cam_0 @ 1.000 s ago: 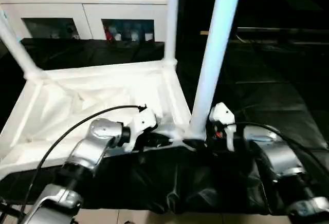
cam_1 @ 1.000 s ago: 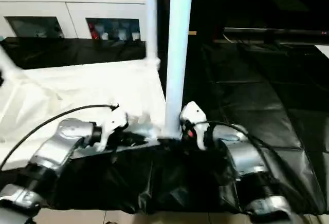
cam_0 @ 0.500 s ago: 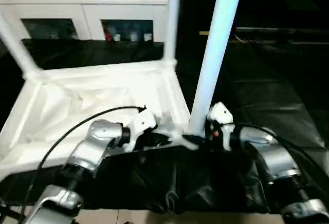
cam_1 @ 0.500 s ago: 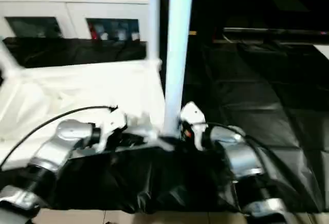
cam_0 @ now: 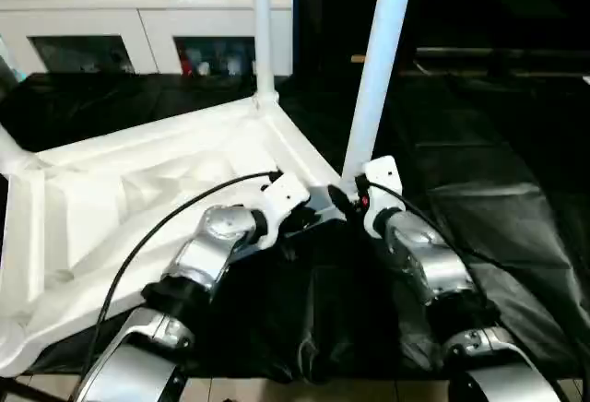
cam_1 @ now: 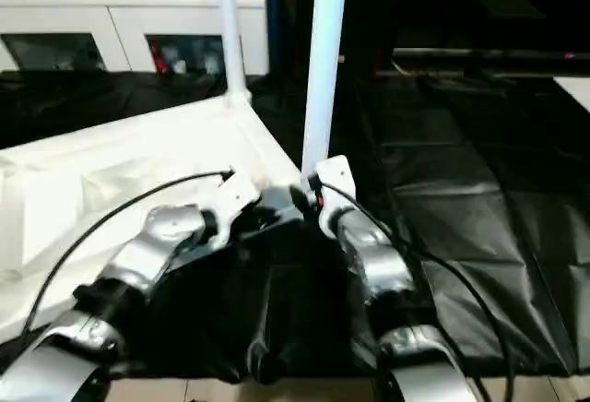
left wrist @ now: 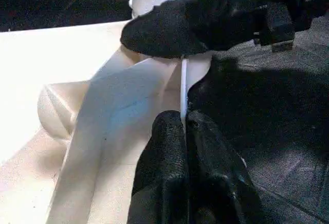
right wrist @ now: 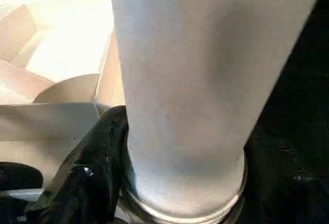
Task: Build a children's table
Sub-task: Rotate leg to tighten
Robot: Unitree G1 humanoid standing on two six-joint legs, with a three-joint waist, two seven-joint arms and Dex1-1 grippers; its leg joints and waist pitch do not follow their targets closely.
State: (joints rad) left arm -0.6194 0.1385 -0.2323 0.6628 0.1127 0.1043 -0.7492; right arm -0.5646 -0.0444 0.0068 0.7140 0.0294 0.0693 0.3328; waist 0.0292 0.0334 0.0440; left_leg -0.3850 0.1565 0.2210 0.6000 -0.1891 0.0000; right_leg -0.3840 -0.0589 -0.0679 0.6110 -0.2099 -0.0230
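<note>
The children's table is seen lying upside down on black sheeting, its ribbed white plastic underside turned up and its square top turned so that the near left corner comes closest to the robot. A round, tapered white leg stands upright in the near right corner socket, and a second leg rises from the far right corner; a stub of a third leg is seen at the left edge. The left end effector is closed, its two black fingers pinched on a thin white rim of the table top at the near right corner. The right end effector is set at the foot of the near leg, one black finger lying against the leg's base just above the socket; whether the leg is actually gripped cannot be told. A black cable is looped over the left silver forearm, which covers part of the table's near edge. Behind the table a white cabinet with glass doors is placed, with small objects on its top and coloured items on its shelves. The sheeting is glossy and creased, bunched into folds between the two forearms.
</note>
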